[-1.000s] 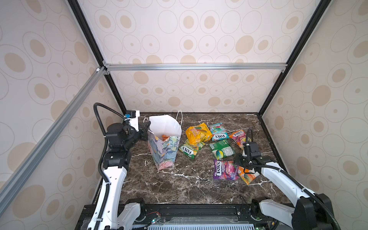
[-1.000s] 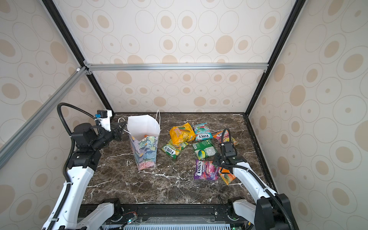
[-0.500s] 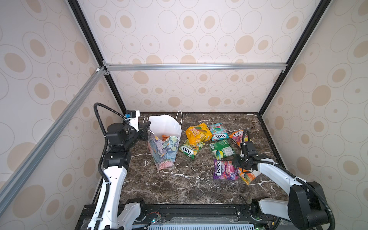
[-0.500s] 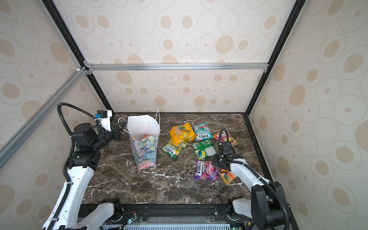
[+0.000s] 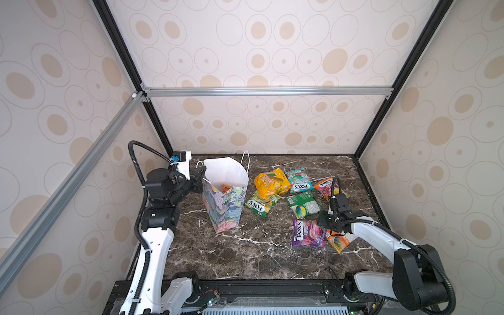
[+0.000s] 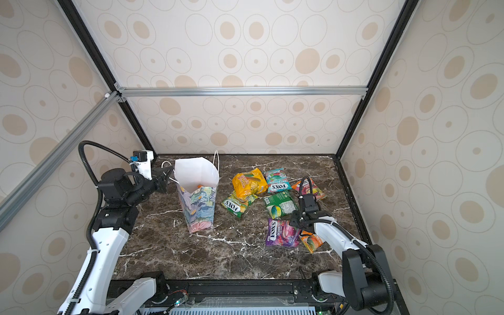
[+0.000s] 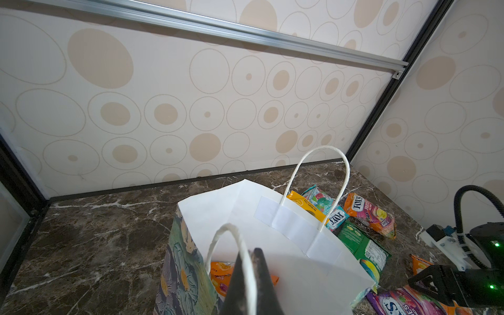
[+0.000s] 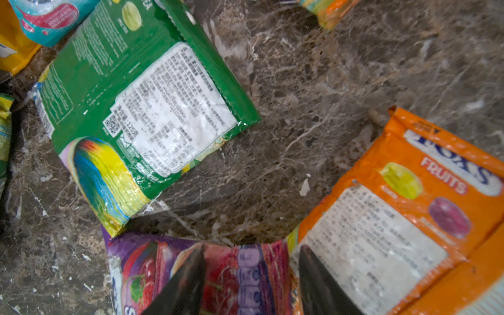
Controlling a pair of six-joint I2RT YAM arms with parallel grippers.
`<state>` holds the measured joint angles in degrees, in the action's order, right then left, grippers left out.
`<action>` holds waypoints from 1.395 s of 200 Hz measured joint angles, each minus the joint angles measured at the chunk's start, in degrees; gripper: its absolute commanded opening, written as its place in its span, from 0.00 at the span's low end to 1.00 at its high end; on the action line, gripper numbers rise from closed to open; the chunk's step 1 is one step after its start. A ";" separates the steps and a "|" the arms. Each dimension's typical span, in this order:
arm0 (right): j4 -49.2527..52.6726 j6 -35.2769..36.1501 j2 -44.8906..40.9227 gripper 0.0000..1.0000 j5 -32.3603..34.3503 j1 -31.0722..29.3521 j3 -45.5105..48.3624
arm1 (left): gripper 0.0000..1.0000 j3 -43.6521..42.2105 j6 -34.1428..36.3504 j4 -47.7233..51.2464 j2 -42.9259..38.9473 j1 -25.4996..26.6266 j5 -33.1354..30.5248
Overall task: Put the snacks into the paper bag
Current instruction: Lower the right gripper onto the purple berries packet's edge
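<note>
The paper bag (image 5: 226, 208) (image 6: 197, 210) stands upright at the left, its white inside (image 7: 289, 245) open to the top. My left gripper (image 5: 200, 174) (image 6: 165, 175) (image 7: 250, 268) is shut on the bag's near cord handle (image 7: 240, 240). One orange packet (image 7: 219, 274) lies inside the bag. Several snacks lie on the marble to the right: yellow (image 5: 271, 182), teal (image 5: 298, 180), two green (image 5: 260, 204) (image 8: 141, 92), pink-orange (image 5: 326, 186), purple (image 5: 306, 232) (image 8: 245, 275) and orange (image 5: 339, 240) (image 8: 395, 218). My right gripper (image 5: 323, 221) (image 6: 296, 219) (image 8: 251, 270) is open, its fingers astride the purple packet's end.
Dark marble tabletop (image 5: 245, 259) is boxed in by patterned walls with black frame posts (image 5: 360, 152) at the back corners. The bag's far handle (image 7: 321, 174) stands up. The orange packet lies right against the right gripper's outer finger (image 8: 316, 278).
The right gripper has moved slightly left, staying open. The left gripper and the bag have not moved.
</note>
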<state>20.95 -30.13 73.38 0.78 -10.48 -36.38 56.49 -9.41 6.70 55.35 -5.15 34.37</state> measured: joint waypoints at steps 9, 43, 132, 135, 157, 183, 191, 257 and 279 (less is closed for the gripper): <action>-0.17 0.00 0.02 0.54 -0.02 0.00 0.15 | 0.00 0.00 0.00 0.00 -0.02 0.00 0.00; -1.70 -0.37 0.00 0.47 -0.39 0.00 1.40 | 0.00 0.00 0.00 0.00 -0.04 0.00 -0.02; -2.23 -0.33 0.00 0.26 -0.66 0.07 1.70 | 0.00 0.00 0.02 0.00 -0.04 0.00 -0.02; -2.25 -0.31 0.00 0.25 -0.63 0.07 1.70 | 0.00 0.00 0.02 0.00 -0.04 0.00 -0.02; -2.21 -0.24 0.00 0.19 -0.57 0.07 1.70 | 0.00 0.00 0.02 0.00 -0.04 0.00 -0.04; -2.16 0.04 -0.02 0.17 -0.61 0.07 1.70 | 0.00 0.00 0.02 0.00 -0.07 0.00 -0.22; -2.14 0.15 -0.07 0.16 -0.59 0.07 1.70 | 0.00 0.00 0.02 0.00 -0.07 0.00 -0.24; -2.16 0.85 -1.18 0.00 -0.81 0.07 1.70 | 0.00 0.00 0.02 0.00 -0.07 0.00 -0.26; -2.14 0.83 -1.53 0.00 -0.81 0.07 1.70 | 0.00 0.00 0.02 0.00 -0.07 0.00 -0.26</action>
<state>18.81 -29.30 71.85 -0.03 -10.41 -34.68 56.49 -9.39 6.70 55.29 -5.15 34.11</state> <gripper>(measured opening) 0.048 0.047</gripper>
